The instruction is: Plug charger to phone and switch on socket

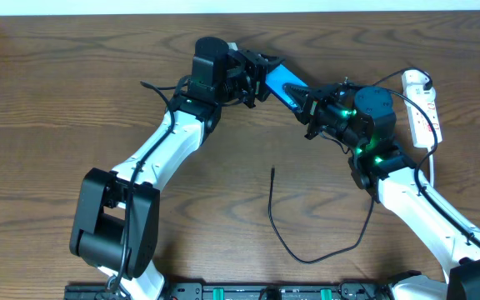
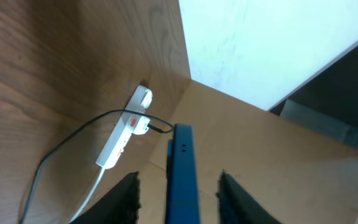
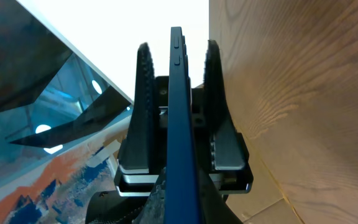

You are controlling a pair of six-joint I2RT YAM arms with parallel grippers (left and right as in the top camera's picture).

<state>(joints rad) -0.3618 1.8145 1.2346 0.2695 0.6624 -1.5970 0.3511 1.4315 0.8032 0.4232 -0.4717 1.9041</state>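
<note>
The phone (image 1: 283,83), a slim blue slab, is held off the table roughly flat between the two arms. My right gripper (image 1: 308,108) is shut on its right end; in the right wrist view its dark jaws (image 3: 182,190) press on the phone (image 3: 180,124). My left gripper (image 1: 263,77) straddles the other end, open, and a gap shows on each side of the phone (image 2: 182,177) between its fingers (image 2: 126,199). The charger (image 1: 277,225) lies loose on the table, its plug tip (image 1: 272,171) free. At the right, the charger cable runs up to the white socket (image 1: 422,107).
The socket (image 2: 124,138) shows red switch marks, and its white cord (image 2: 92,190) trails toward the near side. The charger's black cable (image 2: 73,140) arches over the wood to the strip. The table's far edge (image 1: 240,13) meets a white wall.
</note>
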